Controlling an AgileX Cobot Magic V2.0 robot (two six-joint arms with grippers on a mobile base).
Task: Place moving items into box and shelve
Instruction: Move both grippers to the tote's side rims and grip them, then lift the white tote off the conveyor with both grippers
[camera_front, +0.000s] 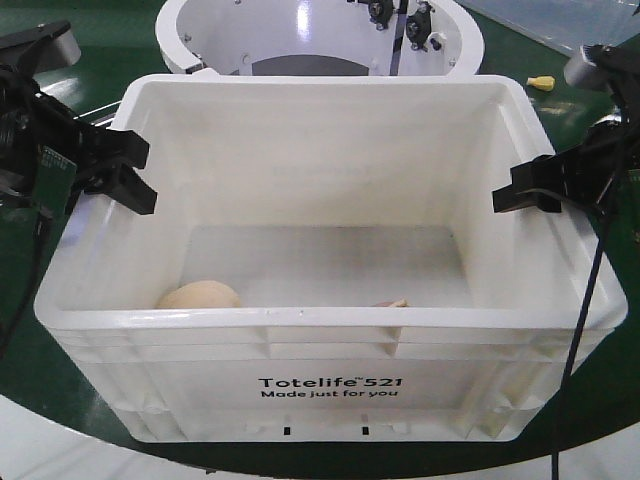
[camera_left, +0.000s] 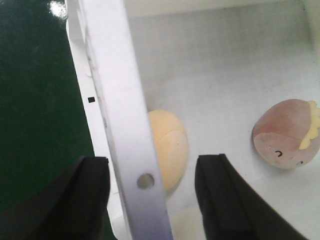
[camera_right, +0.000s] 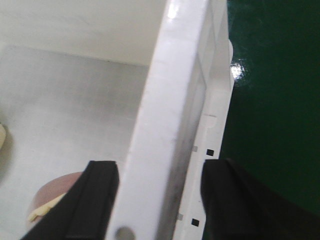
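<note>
- One box (camera_front: 330, 385), a large white crate printed "Totelife 521 Made just for you", fills the centre of the front view. It stands on a dark green surface (camera_front: 100, 90).
- Two toys lie on the box floor, both near its front wall and well apart from each other.
- The pale yellow toy (camera_left: 169, 147) lies at the lower left of the floor, just beside the left wall. The front view shows only its rounded top above the rim.
- The pinkish-red toy (camera_left: 285, 134) has a yellow edge and lies towards the lower right. In the front view only a sliver of it shows over the rim.
- Two grippers are in view, one at each side wall of the box.
- The left gripper (camera_front: 140, 178) sits astride the left wall. Its wrist view shows two black fingers (camera_left: 222, 200), one outside the box and one inside. The jaws are spread, and a clear gap lies between the inner finger and the wall.
- The right gripper (camera_front: 515, 188) sits astride the right wall in the same way, one finger on each side, jaws spread. Both fingers stand close to the wall, but whether they touch it cannot be told.
- Neither gripper holds a toy.
- One white round ring (camera_front: 200, 40) stands behind the box at the top of the front view.
- One small yellow piece (camera_front: 541, 83) lies on the green at the upper right.
</note>
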